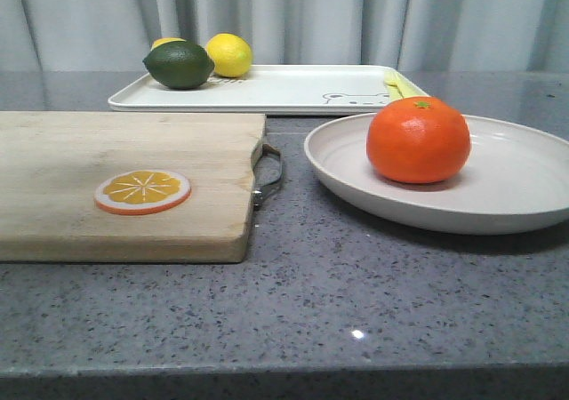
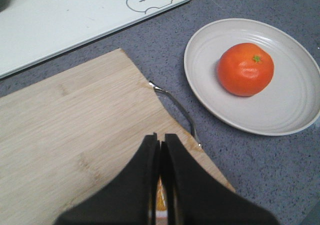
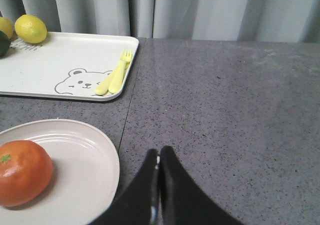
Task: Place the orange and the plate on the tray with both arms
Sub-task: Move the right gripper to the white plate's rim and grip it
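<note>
Left hand (image 2: 160, 142) pinched closed over wooden board (image 2: 75, 135); right hand (image 3: 159, 157) closed, empty, beside off-white round plate (image 3: 95, 160) carrying glossy orange (image 3: 22, 172); white bear tray (image 3: 65, 60) beyond.

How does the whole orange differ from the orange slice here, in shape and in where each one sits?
The orange is a full round glossy fruit with a green stem mark; the orange slice is a flat disc with a pale rim and segment lines. The orange sits on the plate; the slice lies on the wooden cutting board. The orange stands far taller than the slice. Neither is on the tray, and no gripper holds either.
</note>
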You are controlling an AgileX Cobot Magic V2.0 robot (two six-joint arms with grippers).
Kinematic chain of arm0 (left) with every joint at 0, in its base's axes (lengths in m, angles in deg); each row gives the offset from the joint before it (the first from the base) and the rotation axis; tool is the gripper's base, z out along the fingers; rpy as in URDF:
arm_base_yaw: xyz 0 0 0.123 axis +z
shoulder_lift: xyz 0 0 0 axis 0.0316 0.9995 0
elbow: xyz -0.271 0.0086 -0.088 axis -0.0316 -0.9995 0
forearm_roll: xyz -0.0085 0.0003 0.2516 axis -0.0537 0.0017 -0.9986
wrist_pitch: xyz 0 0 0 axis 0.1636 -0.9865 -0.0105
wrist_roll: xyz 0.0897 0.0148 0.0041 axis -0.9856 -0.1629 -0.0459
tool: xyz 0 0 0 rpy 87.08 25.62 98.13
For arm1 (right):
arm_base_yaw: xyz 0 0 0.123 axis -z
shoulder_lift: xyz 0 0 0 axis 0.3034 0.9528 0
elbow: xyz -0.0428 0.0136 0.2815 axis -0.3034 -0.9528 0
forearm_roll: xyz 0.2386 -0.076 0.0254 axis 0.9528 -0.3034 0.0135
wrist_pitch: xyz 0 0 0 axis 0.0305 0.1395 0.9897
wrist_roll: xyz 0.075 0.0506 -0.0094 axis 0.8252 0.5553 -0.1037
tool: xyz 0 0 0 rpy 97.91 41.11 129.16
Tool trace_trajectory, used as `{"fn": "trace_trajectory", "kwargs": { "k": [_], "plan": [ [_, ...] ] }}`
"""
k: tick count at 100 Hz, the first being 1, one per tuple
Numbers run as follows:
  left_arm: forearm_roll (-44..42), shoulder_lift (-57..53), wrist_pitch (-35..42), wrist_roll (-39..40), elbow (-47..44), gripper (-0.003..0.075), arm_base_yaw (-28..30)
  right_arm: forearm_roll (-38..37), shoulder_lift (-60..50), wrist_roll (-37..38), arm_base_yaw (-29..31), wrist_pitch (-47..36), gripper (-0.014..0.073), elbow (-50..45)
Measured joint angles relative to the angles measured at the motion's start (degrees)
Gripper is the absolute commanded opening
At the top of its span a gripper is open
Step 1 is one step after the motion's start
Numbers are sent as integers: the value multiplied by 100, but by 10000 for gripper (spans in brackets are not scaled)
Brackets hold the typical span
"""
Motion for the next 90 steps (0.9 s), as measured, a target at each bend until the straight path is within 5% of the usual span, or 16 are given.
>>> {"fn": "trace_trajectory", "kwargs": {
  "k": [47,72,90],
  "plan": [
    [-191,-3319,897,0,-2589,-19,346,0,2227,0,-632,1498,-53,1600],
    [-224,-4143,897,0,-3029,-19,346,0,3512,0,-885,2321,293,2532],
    [-224,-4202,897,0,-3063,-18,346,14,4175,0,-885,2697,351,2977]
  ]
}}
